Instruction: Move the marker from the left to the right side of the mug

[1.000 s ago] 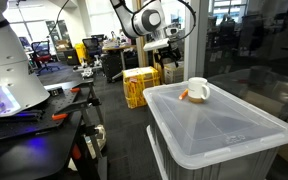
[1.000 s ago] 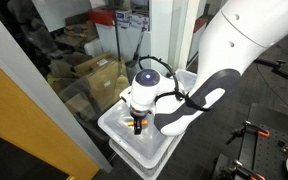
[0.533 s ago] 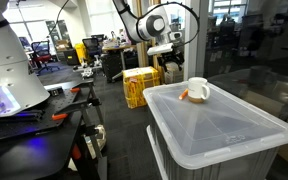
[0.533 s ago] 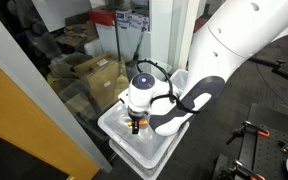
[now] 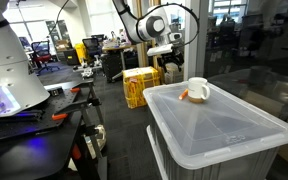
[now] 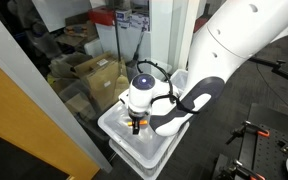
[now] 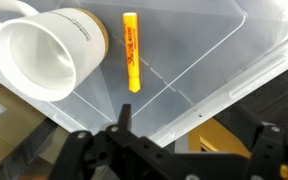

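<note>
Nothing has shifted: one orange marker (image 7: 131, 65) lies just beside one white mug (image 7: 49, 55); the gripper (image 7: 174, 152) hangs spread, empty.

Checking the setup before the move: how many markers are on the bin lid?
1. The orange marker lies on the clear lid, close beside the white mug. No other shows in any view.
</note>
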Motion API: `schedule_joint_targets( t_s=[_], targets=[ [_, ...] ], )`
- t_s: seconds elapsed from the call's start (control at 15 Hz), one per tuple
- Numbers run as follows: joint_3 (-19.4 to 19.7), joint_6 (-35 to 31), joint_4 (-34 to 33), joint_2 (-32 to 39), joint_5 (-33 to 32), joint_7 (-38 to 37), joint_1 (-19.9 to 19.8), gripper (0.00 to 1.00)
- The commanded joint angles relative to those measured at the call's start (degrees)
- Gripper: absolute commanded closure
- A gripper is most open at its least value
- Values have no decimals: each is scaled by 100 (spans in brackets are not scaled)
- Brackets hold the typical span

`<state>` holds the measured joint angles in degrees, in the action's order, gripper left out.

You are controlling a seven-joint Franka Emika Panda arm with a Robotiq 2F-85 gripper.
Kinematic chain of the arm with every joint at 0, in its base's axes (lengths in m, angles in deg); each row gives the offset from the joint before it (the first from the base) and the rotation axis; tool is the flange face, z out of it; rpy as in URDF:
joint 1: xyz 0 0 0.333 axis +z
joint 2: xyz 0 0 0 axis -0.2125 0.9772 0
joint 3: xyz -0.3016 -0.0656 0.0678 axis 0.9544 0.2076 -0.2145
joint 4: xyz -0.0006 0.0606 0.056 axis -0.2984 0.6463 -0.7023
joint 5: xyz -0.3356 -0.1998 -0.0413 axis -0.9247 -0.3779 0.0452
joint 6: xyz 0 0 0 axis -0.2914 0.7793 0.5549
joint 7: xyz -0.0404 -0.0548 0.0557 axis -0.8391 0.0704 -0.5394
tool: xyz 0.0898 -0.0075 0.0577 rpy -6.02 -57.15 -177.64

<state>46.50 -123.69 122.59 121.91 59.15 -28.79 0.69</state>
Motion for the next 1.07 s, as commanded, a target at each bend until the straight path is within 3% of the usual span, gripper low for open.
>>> schedule_joint_targets(
  t_s=[0.0, 1.0],
  targets=[
    [97, -74, -73, 126, -5, 16, 3, 0],
    [-464, 176, -1182, 1186, 53, 926, -667, 0]
  ],
)
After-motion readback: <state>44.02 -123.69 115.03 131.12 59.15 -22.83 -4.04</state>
